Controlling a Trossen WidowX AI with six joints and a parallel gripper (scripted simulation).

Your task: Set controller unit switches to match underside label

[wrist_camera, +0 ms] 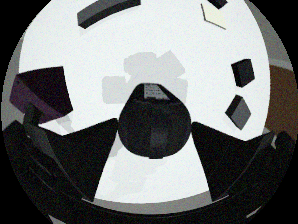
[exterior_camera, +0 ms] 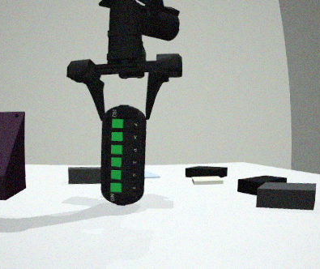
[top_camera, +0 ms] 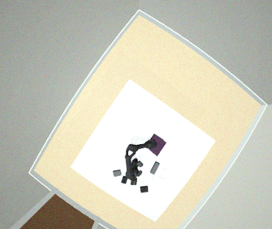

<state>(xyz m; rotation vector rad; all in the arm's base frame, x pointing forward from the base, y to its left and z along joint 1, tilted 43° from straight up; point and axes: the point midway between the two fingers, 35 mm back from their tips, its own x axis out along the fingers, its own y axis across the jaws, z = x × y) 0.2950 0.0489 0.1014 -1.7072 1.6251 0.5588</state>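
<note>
The label (wrist_camera: 156, 91) is foreshortened and illegible in the wrist view; the purple block (top_camera: 158, 145) (exterior_camera: 4, 154) (wrist_camera: 45, 92) is cut off in the exterior view. Gripper (exterior_camera: 125, 117) (wrist_camera: 154, 124) points down — two fingers grasping one upright controller unit (exterior_camera: 123, 155) (wrist_camera: 155, 125) by its upper end. Six green switch ends face outward.

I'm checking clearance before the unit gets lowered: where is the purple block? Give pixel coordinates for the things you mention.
In the exterior view the purple block (top_camera: 160, 146) (exterior_camera: 5, 155) (wrist_camera: 47, 95) stands at the left edge, left of the controller unit (exterior_camera: 123, 155) (wrist_camera: 155, 125).
</note>
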